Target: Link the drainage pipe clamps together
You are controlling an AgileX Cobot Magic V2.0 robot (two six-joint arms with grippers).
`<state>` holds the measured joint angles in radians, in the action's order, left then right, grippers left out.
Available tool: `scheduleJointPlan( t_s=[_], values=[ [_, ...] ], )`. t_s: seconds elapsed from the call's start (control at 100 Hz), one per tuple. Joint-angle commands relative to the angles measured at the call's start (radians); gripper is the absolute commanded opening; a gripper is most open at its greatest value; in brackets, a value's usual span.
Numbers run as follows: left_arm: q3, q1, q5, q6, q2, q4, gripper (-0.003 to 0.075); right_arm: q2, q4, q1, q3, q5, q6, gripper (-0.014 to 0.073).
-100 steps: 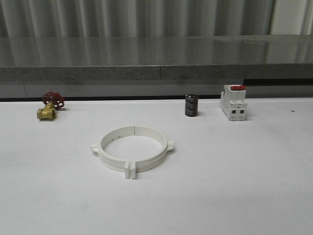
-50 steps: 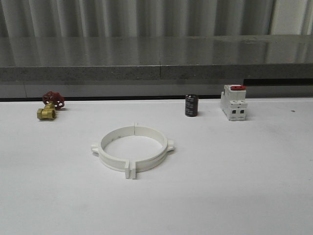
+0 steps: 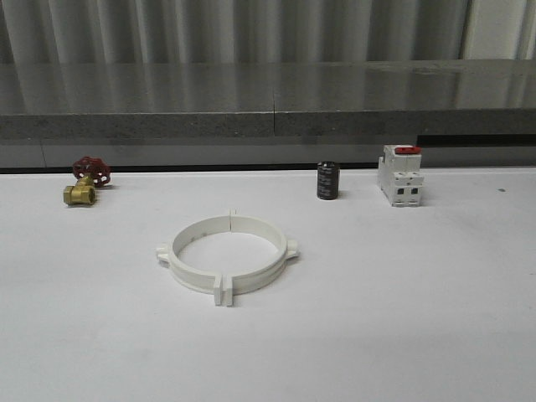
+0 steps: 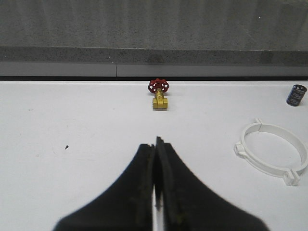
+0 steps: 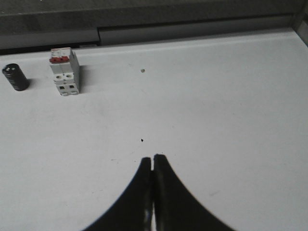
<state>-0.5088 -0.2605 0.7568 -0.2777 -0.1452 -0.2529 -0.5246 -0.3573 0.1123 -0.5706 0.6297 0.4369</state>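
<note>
The two white drainage pipe clamps [image 3: 226, 251] lie flat in the middle of the white table, their halves meeting as one wide ring with square tabs at front and back. The same ring [image 4: 274, 151] appears in the left wrist view, off to the side of my left gripper [image 4: 155, 144], which is shut with nothing in it and well apart from the ring. My right gripper [image 5: 152, 159] is also shut and empty, over bare table.
A brass valve with a red handwheel [image 3: 85, 180] sits at the back left. A black cylinder [image 3: 327, 180] and a white boxy switch with a red top [image 3: 399, 174] stand at the back right. A grey ledge [image 3: 268, 117] runs behind the table.
</note>
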Motion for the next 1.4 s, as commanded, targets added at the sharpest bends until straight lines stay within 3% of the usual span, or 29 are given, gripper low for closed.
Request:
scheduleJointPlan(
  t_s=[0.0,0.15,0.32,0.61,0.96,1.39],
  values=[
    [-0.022,0.001,-0.070,-0.002,-0.013,-0.009,-0.0021,0.057,0.043,-0.031,0.034,-0.149,-0.093,-0.0067],
    [-0.022,0.001,-0.070,-0.002,-0.013,-0.009,-0.0021,0.191,0.215,-0.123,0.188,-0.327,-0.231,-0.0067],
    [-0.022,0.001,-0.070,-0.002,-0.013,-0.009,-0.0021,0.327,0.280,-0.144,0.381,-0.508,-0.260,-0.0067],
    [-0.022,0.001,-0.070,-0.002,-0.013,-0.009,-0.0021,0.559,0.357,-0.141,0.578,-0.578,-0.260,-0.0067],
    [-0.022,0.001,-0.070,-0.002,-0.013,-0.009,-0.0021,0.554,0.357,-0.045,0.581,-0.603,-0.308,-0.0067],
    [-0.022,0.001,-0.070,-0.002,-0.013,-0.009,-0.0021,0.554,0.357,-0.043,0.581,-0.624,-0.308,-0.0067]
  ],
)
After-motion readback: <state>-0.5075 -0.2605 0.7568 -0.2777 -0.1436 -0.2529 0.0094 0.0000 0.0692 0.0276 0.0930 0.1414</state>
